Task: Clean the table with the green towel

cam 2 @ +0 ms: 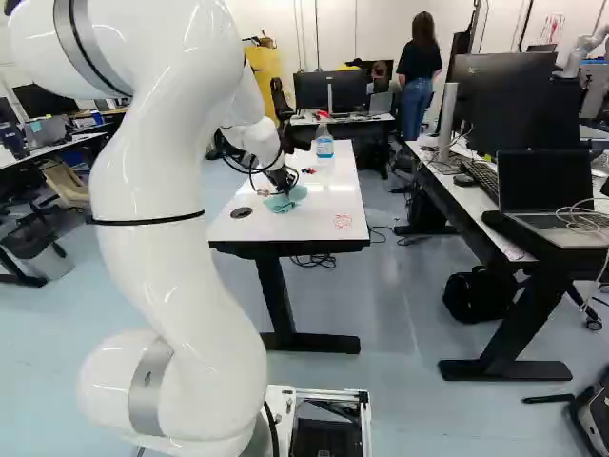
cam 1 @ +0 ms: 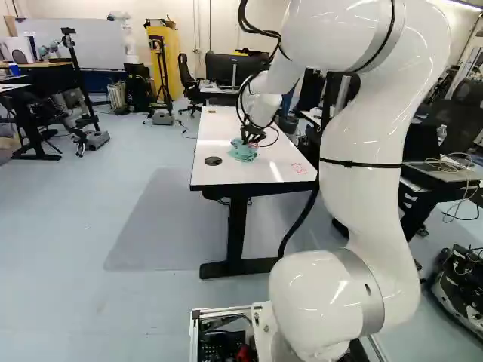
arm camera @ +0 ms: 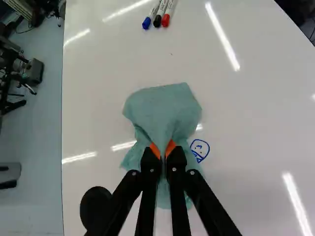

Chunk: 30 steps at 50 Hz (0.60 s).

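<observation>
We have the gripper [arm camera: 163, 149] nearly closed, the green towel [arm camera: 162, 105] pinched between its pads on the near part of the table [arm camera: 246, 113]. If we press too lightly, the loose folds may ride over the blue doodle [arm camera: 200, 150] just to the right; sweeping too far, we could scatter the markers [arm camera: 158, 15] or topple the bottle [cam 2: 324, 148] beyond

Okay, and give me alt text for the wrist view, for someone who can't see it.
The gripper pinches a crumpled green towel on a glossy white table. A small blue drawing is right beside the towel, and three markers with blue, black and red caps lie farther ahead.
</observation>
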Tool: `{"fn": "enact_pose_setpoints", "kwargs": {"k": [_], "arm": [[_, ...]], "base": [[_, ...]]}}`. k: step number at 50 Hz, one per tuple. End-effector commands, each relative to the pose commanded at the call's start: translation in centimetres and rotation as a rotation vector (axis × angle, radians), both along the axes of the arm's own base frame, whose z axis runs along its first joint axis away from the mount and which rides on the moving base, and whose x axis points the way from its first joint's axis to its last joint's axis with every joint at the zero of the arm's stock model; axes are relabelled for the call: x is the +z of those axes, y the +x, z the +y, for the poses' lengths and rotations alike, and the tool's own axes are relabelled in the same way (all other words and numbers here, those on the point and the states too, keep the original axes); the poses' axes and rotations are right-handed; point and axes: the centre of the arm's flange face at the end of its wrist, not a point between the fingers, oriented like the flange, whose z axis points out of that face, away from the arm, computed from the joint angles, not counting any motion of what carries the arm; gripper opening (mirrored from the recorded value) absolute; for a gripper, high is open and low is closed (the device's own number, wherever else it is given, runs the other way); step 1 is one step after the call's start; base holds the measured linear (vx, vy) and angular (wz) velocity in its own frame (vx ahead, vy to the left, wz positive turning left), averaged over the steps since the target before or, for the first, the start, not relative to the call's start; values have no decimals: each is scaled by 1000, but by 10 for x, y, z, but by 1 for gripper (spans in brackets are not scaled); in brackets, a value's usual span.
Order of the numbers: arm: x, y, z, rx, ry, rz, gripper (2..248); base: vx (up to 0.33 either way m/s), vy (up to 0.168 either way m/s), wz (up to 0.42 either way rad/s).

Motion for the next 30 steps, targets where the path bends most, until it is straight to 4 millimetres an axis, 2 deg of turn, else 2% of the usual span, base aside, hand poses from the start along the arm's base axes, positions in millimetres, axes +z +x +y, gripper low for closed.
{"fn": "enact_pose_setpoints", "kwargs": {"k": [30], "arm": [[-2, -3, 1, 9, 9, 34, 30]], "base": [[0, 0, 0]]}}
